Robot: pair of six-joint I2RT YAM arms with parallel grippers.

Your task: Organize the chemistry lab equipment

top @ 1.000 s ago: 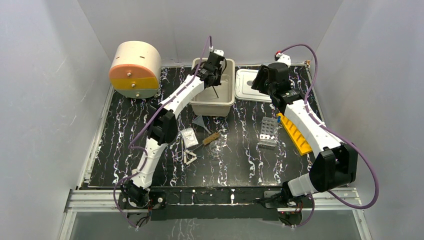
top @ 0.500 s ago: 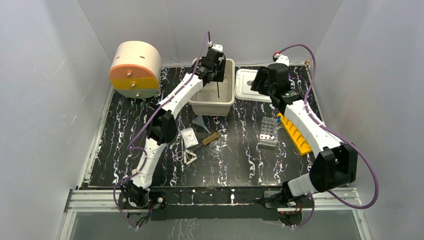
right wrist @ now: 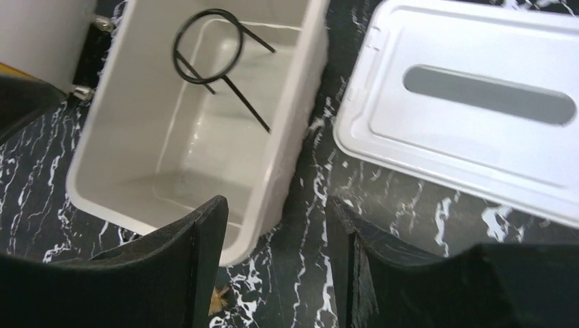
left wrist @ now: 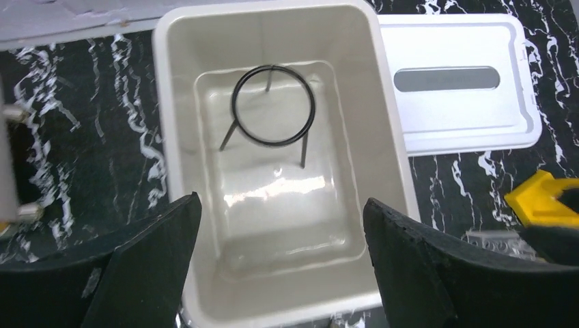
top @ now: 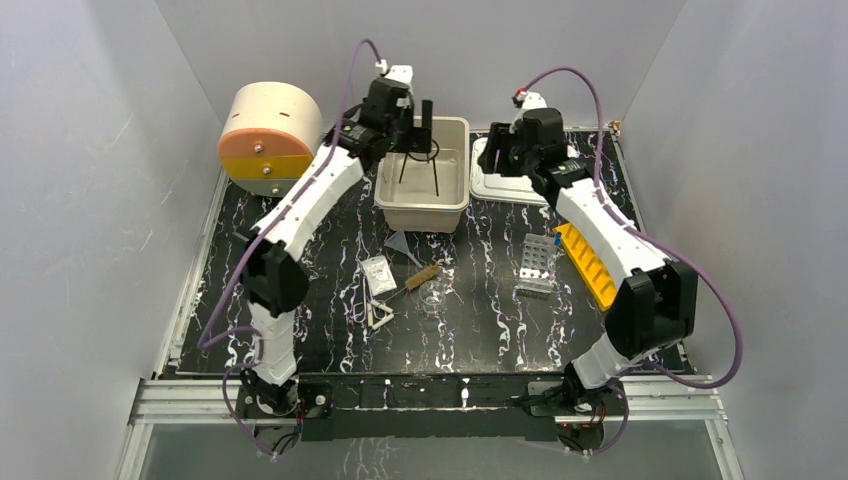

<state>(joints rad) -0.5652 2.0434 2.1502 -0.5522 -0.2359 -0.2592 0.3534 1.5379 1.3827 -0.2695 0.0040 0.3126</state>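
Note:
A black wire ring stand (top: 436, 178) (left wrist: 273, 142) (right wrist: 249, 106) stands free inside the beige bin (top: 425, 208) (left wrist: 162, 137). My left gripper (top: 417, 118) (left wrist: 281, 202) hangs open above the bin's back, holding nothing. My right gripper (top: 497, 158) (right wrist: 276, 205) is open too, over bare table between the bin and the white lid (top: 490, 185) (right wrist: 478, 137). On the table lie a grey cone (top: 400, 243), clear packet (top: 377, 273), wood-handled tool (top: 422, 278), white triangle frame (top: 380, 316), grey holed rack (top: 537, 265) and yellow tube rack (top: 590, 265).
A big round beige-and-orange drum (top: 270, 140) stands at the back left. White walls close in the black marbled table on three sides. The lid lies flat right of the bin.
My left gripper has opened and let go of the ring stand, which now rests in the bin; that arm rose and swung left. The right arm shifted slightly left and back.

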